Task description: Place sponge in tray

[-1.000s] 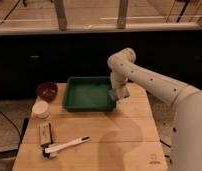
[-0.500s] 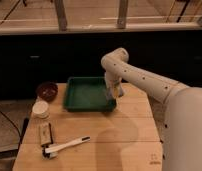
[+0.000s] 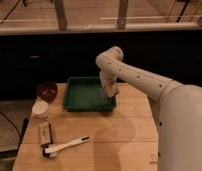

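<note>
- In the camera view, the white arm (image 3: 139,80) came in from the big white body at the lower right of the frame.
- It went up and left to a round bend near the middle, then turned straight down.
- The gripper (image 3: 108,92) hung at the end of that down part, over the right side of the tray (image 3: 81,95), close to its right rim.
- The gripper was clenched tight on the sponge (image 3: 104,94).
- Only a small blue-grey bit of the sponge showed at the gripper's tip; the rest was hidden by the fingers and hard to make out.
- The sponge hung well above the tray floor, not touching it.
- The tray sat in the middle of the frame, at the far edge of the wooden table (image 3: 124,132).
- The arm's big body was cut off by the right and bottom edges.
- A dark-red bowl (image 3: 46,91) stood left of the tray.
- A white round cup (image 3: 40,109) stood just below the bowl.
- A tan block (image 3: 45,133) and a white brush (image 3: 69,145) lay at the lower left.
</note>
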Tool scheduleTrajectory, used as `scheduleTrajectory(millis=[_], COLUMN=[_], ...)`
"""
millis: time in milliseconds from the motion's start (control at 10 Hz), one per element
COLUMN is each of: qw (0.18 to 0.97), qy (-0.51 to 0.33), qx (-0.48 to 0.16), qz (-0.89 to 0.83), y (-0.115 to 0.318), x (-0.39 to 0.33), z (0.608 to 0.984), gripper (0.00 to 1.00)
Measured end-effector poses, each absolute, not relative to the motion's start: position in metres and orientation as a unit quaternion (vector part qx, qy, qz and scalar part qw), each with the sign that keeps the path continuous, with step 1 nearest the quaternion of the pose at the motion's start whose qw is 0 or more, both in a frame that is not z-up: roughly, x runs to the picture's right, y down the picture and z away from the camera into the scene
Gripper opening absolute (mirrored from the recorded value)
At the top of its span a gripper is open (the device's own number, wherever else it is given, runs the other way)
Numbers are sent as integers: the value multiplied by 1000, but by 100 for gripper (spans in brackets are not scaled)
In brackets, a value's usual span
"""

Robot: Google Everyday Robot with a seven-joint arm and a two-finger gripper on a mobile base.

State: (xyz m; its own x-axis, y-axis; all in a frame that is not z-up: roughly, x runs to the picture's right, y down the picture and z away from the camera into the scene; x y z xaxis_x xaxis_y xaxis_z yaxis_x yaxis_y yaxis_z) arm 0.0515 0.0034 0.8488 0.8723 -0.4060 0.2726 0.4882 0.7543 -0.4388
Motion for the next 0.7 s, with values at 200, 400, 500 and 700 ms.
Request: scheduleTrajectory(millis=[200,400,500,700], qw=[932,931,930,929], qy=[-84,-92,-94,-98], qx=[-253,-253,-253,-251], qz=[-244,-248,-249,-252], y=[3,4,5,4], x=[48,41,42,41], z=[850,853,856,859], gripper=[0,0,0,0])
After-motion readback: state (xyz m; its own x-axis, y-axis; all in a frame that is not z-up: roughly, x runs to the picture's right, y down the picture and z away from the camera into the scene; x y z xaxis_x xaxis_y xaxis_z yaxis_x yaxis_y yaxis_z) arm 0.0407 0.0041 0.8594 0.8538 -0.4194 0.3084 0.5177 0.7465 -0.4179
